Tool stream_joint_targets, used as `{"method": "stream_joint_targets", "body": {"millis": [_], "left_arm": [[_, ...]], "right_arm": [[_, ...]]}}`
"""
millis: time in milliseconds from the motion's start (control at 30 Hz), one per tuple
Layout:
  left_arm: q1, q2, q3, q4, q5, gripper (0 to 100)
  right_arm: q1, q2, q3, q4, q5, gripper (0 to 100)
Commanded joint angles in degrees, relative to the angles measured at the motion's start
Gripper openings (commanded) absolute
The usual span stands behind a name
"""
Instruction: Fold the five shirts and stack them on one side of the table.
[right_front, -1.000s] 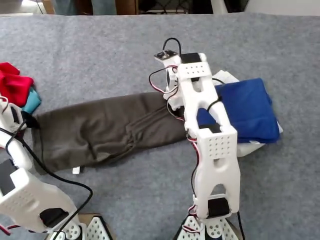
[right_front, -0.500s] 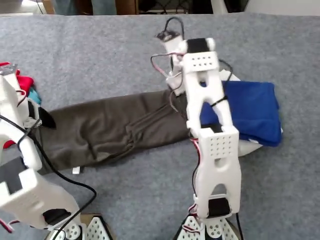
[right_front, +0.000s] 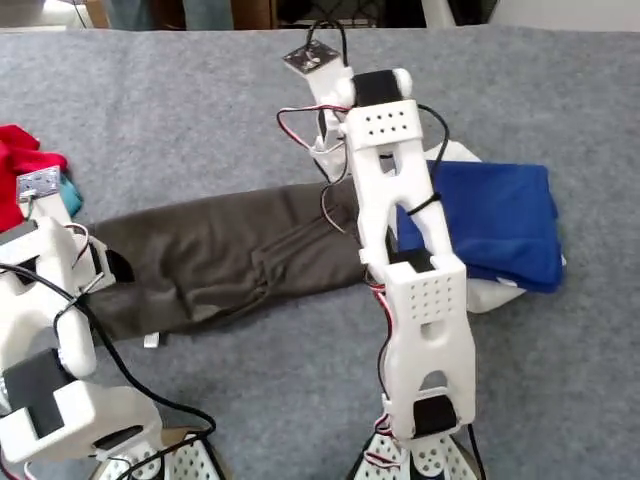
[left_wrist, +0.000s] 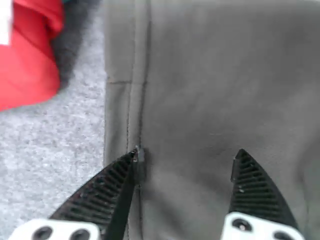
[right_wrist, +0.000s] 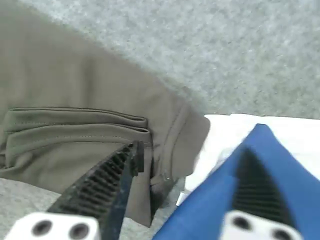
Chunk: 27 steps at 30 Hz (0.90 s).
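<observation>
A dark olive shirt (right_front: 220, 255), folded into a long strip, lies across the middle of the grey table. At the right a folded blue shirt (right_front: 500, 215) rests on a folded white shirt (right_front: 490, 295). My left gripper (right_front: 108, 265) hovers open over the strip's left end; in the left wrist view the left gripper (left_wrist: 189, 155) straddles the olive shirt (left_wrist: 215, 75) by its hem seam. My right gripper (right_front: 335, 175) is open above the strip's right end; in the right wrist view the right gripper (right_wrist: 190, 150) hangs over the olive shirt (right_wrist: 65, 100) and the blue shirt (right_wrist: 270, 165).
A crumpled red shirt (right_front: 15, 165) and a teal one (right_front: 68, 195) lie at the table's left edge, close to the left arm. The grey cloth (right_front: 200, 100) is bare at the back and along the front. The red shirt (left_wrist: 27, 55) sits just past the olive hem.
The left gripper has moved from the table's left edge onto the olive shirt's left end. The right arm has risen and swung toward the table's far side. The blue shirt has shifted slightly; the others have stayed put.
</observation>
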Motion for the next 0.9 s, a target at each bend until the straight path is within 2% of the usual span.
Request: {"method": "stream_joint_targets", "body": {"millis": [0, 67, 300, 467, 600, 667, 867], "left_arm": [[-0.7, 1.1, -2.4, 3.3, 0.3, 29], [-0.7, 2.5, -2.8, 3.8, 0.2, 29], [-1.8, 7.4, -6.0, 3.6, 0.7, 29], [-4.3, -0.3, -12.7, 9.8, 1.3, 29], [-4.2, -9.1, -14.0, 14.3, -0.4, 29], [-4.2, -13.3, -11.9, 15.0, -0.5, 25], [-4.7, -23.4, -3.4, 14.7, -0.6, 3]], "right_arm": [[-0.4, -3.6, 0.3, 0.3, -1.5, 1.3], [-0.3, -3.6, 0.6, 0.4, -1.7, 5.4], [-0.4, -3.5, 0.9, 0.3, -1.4, 5.5], [-0.3, -3.5, 1.0, 0.4, -1.2, 5.5], [-0.4, -3.5, 1.0, 0.4, -1.2, 1.5], [-0.3, -3.5, 1.0, 0.4, -1.2, 1.5], [-0.3, -3.5, 1.0, 0.4, -1.2, 1.5]]}}
